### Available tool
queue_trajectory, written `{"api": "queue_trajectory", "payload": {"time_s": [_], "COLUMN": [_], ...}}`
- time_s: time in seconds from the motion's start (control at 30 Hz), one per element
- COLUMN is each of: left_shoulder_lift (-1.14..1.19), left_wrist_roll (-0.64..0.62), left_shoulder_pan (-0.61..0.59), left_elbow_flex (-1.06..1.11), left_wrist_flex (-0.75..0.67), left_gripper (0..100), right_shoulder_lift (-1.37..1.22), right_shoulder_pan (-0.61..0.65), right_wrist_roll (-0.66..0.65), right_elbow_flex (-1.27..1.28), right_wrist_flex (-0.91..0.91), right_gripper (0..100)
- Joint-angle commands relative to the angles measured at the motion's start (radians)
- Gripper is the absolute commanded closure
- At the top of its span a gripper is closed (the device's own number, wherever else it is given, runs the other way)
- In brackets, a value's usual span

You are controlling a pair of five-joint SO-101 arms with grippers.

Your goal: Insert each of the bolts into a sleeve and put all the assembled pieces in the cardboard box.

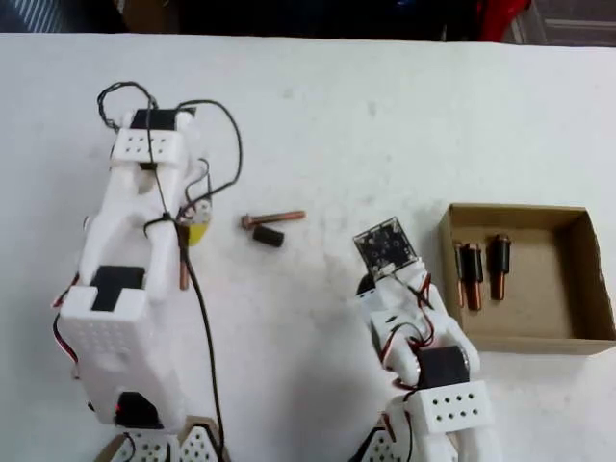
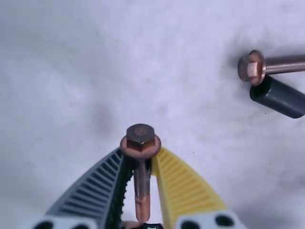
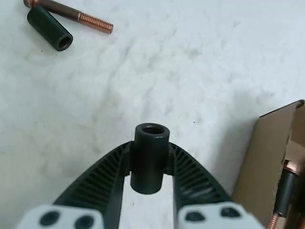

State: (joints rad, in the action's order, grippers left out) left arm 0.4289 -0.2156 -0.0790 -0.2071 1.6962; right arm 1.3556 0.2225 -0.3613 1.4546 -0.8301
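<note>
My left gripper (image 2: 140,164) is shut on a copper bolt (image 2: 140,162), hex head outward; this bolt (image 1: 183,271) hangs beside the left arm. My right gripper (image 3: 149,164) is shut on a black sleeve (image 3: 150,157), bore outward. A loose copper bolt (image 1: 273,219) and a loose black sleeve (image 1: 268,236) lie side by side on the white table between the arms; the same bolt (image 3: 71,13) and sleeve (image 3: 49,27) are ahead of the right gripper. The cardboard box (image 1: 568,332) at the right holds three assembled pieces (image 1: 471,271).
The left arm (image 1: 130,269) with its looping black cables covers the table's left side. The right arm (image 1: 423,366) stands just left of the box. Bare white table lies between the arms and toward the far edge.
</note>
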Motion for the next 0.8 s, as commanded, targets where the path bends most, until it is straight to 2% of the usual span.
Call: {"api": "queue_trajectory", "payload": {"time_s": [0.0,0.07,0.1,0.2,0.27,0.47,0.77], "left_shoulder_lift": [-0.01,-0.01,-0.01,-0.012,-0.012,-0.012,-0.012], "left_wrist_roll": [-0.015,0.012,0.066,0.333,0.46,0.479,0.477], "left_shoulder_pan": [0.01,0.013,0.018,0.031,0.033,0.027,0.033], "left_elbow_flex": [-0.043,-0.028,-0.018,0.028,0.06,0.164,0.222], "left_wrist_flex": [0.003,0.003,0.002,-0.048,-0.112,-0.264,-0.279], "left_gripper": [98,98,98,98,98,98,98], "right_shoulder_lift": [0.005,0.005,0.005,0.005,0.005,0.005,0.005], "right_shoulder_pan": [-0.012,-0.012,-0.012,-0.012,-0.012,-0.012,-0.012], "right_wrist_roll": [-0.014,-0.014,-0.014,-0.014,-0.014,-0.014,-0.014], "right_elbow_flex": [-0.012,-0.012,-0.012,-0.012,-0.012,-0.012,-0.012], "right_wrist_flex": [0.021,0.021,0.021,0.021,0.021,0.021,0.021], "right_gripper": [97.7,97.7,97.7,97.7,97.7,97.8,97.8]}}
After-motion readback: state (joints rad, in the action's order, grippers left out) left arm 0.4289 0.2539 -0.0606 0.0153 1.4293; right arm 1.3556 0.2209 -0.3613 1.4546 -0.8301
